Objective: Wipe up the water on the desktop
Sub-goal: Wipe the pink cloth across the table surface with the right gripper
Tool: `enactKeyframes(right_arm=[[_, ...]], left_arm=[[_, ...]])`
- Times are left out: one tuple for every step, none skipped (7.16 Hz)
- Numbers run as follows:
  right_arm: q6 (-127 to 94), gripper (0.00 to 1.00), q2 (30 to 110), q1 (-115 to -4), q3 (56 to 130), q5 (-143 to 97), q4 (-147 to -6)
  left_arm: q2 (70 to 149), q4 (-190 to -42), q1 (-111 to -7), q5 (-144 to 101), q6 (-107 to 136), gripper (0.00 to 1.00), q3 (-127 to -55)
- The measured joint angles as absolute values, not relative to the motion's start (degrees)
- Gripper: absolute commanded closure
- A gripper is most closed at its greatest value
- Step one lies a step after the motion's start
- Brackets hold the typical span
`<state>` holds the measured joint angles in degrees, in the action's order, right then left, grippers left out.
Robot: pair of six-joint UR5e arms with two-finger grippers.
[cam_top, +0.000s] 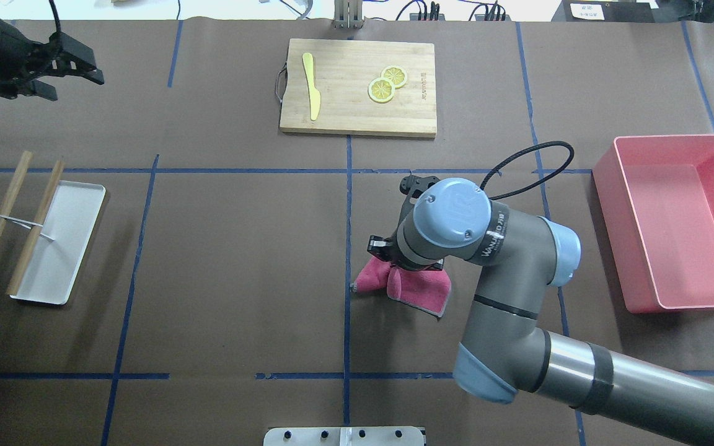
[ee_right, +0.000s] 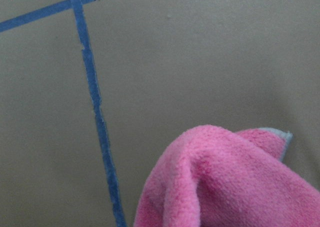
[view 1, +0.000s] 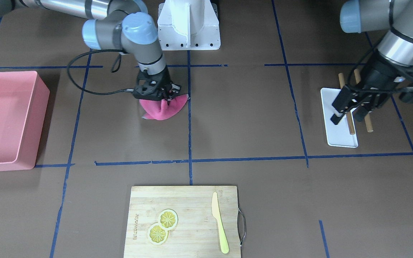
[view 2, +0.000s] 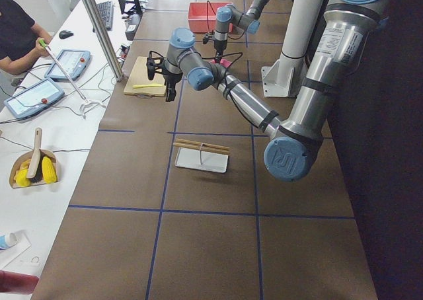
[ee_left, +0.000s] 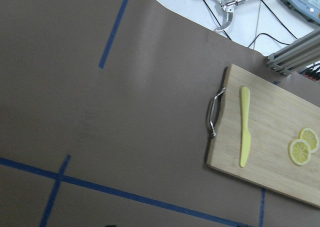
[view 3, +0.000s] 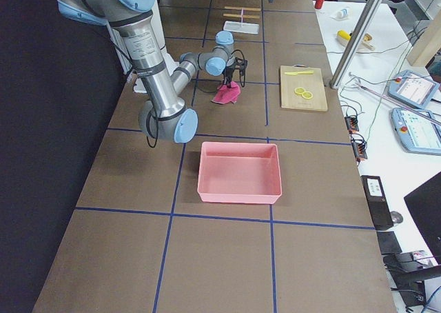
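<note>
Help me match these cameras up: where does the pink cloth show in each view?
Front-facing: the pink cloth lies left of centre, upper half.
Overhead: right of centre.
Exterior left: tiny, top centre.
Exterior right: upper middle.
Left wrist: not in it.
Right wrist: lower right.
Shared landmark: the bamboo cutting board, in all but the right wrist view.

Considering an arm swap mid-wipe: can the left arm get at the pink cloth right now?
Probably not cleanly. Nothing lies on the desktop between them, but the right gripper is clamped on the pink cloth from above, covering its top. The left gripper hangs open, well off to the side.
</note>
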<state>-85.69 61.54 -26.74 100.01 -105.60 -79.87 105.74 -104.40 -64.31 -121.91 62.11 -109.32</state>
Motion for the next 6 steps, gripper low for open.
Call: enactKeyframes(right_arm=[[-81.58, 1.0, 68.61, -28.75, 104.78, -107.28, -79.83], [-77.3, 1.0, 75.27, -31.27, 108.63, -109.48, -79.75], [-73.6, 1.0, 80.17, -33.49, 110.85, -111.49, -79.68], [-71.41, 1.0, 82.68, -34.42, 111.57, -112.29, -79.66], [-70.99, 1.0, 82.29, -34.29, 111.48, -112.48, -79.73], [-72.73, 1.0, 78.79, -33.2, 110.22, -112.49, -79.89]], left_arm=[[102.4, -104.43, -66.56, -122.45, 57.04, 0.11, -109.87], [99.99, -104.35, -68.64, -123.28, 52.0, 0.11, -110.13], [98.65, -104.16, -70.4, -124.06, 48.65, 0.1, -110.24], [98.08, -104.05, -71.94, -124.73, 47.18, 0.1, -110.33], [97.68, -104.0, -73.48, -125.37, 46.61, 0.1, -110.36], [97.18, -104.0, -74.5, -125.91, 46.29, 0.09, -110.36]])
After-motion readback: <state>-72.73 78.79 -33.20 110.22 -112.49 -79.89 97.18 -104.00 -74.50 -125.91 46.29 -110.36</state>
